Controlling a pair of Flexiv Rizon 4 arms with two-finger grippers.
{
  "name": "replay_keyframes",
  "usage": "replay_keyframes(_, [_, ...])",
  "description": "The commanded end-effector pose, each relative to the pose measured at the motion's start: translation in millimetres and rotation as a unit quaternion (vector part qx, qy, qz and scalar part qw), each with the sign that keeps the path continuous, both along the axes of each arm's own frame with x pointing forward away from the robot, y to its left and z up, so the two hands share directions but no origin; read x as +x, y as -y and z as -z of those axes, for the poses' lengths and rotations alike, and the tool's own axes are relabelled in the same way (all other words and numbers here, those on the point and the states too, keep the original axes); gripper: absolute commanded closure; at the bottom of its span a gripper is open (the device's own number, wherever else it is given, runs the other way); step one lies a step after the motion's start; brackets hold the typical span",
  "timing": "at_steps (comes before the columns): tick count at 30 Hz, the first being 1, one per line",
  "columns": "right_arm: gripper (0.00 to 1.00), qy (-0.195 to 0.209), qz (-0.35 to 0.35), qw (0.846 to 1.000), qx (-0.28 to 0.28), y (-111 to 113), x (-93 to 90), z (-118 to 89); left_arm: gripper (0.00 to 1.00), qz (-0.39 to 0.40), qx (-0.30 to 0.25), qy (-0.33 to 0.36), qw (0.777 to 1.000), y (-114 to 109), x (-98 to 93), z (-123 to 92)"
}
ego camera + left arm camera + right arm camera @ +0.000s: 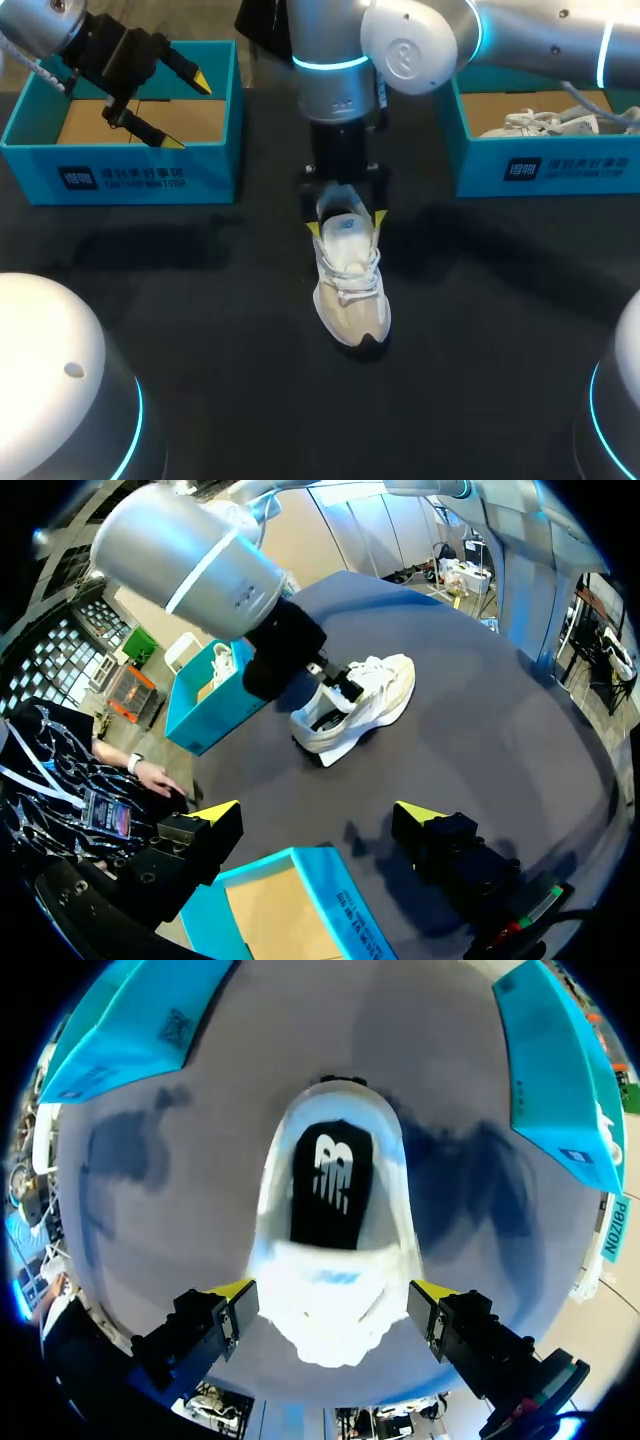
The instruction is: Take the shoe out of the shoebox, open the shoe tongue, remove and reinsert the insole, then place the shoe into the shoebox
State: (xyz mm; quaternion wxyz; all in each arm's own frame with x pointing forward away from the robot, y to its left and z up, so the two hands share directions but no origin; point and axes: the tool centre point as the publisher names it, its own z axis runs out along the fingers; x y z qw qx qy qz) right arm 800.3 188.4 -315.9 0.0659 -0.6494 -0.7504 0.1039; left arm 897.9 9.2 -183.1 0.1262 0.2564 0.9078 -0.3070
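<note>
The shoe (350,285) stands upright mid-bench (200,300), toe toward the near edge, its insole (330,1180) exposed. The right hand (347,224) hangs over the collar with fingers spread wide astride it, probably lined up for the tongue. The left hand (187,112), wide and empty, hovers over the far-left shoebox (120,175), out of the way.

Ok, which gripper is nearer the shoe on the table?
Right. The right gripper is directly over the shoe, a finger on either side. The left gripper hangs above the left shoebox, well off to the side.
</note>
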Motion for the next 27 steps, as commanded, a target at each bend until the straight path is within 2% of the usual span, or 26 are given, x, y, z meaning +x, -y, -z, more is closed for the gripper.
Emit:
replay_keyframes(1, [0.0, 0.014, 0.0, 1.0, -0.006, -3, -11.2, -15, 0.0, 0.0, 0.002, -0.001, 1.0, 0, 0.3, -1])
replay_keyframes(4, [0.0, 0.018, 0.001, 1.0, -0.007, -5, -16.8, -19, 0.0, 0.0, 0.002, -0.001, 1.0, 0, 0.3, -1])
replay_keyframes(5, [0.03, 0.019, 0.002, 1.0, -0.009, -6, -18.7, -20, 0.0, 0.0, 0.002, -0.001, 1.0, 0, 0.3, -1])
replay_keyframes(7, [0.31, 0.021, 0.004, 1.0, -0.01, -7, -22.1, -22, 0.0, 0.0, 0.002, -0.001, 1.0, 0, 0.3, -1])
replay_keyframes(8, [0.51, 0.022, 0.005, 1.0, -0.01, -8, -23.7, -22, 0.0, 0.0, 0.002, -0.001, 1.0, 0, 0.3, -1])
replay_keyframes(11, [0.7, 0.024, 0.008, 1.0, -0.011, -8, -27.0, -22, 0.0, 0.0, 0.002, -0.001, 1.0, 0, 0.3, -1])
replay_keyframes(12, [0.81, 0.025, 0.009, 1.0, -0.01, -8, -27.9, -21, 0.0, 0.0, 0.002, -0.001, 1.0, 0, 0.3, -1])
replay_keyframes(14, [0.9, 0.024, 0.01, 1.0, -0.008, -7, -28.3, -18, 0.0, 0.0, 0.002, -0.001, 1.0, 0, 0.3, -1])
replay_keyframes(15, [0.93, 0.023, 0.011, 1.0, -0.007, -7, -28.3, -17, 0.0, 0.0, 0.002, -0.001, 1.0, 0, 0.3, -1])
replay_keyframes(18, [0.93, 0.021, 0.011, 1.0, -0.004, -3, -27.4, -13, 0.0, 0.0, 0.002, -0.001, 1.0, 0, 0.3, -1])
replay_keyframes(21, [1.0, 0.019, 0.009, 1.0, -0.001, 1, -24.7, -9, 0.0, 0.0, 0.002, -0.001, 1.0, 0, 0.3, -1])
replay_keyframes(24, [0.99, 0.017, 0.005, 1.0, 0.002, 8, -19.1, -3, 0.0, 0.0, 0.002, -0.001, 1.0, 0, 0.3, -1])
replay_keyframes(27, [0.93, 0.015, -0.003, 1.0, 0.004, 13, -11.5, 5, 0.0, 0.0, 0.002, -0.001, 1.0, 0, 0.3, -1])
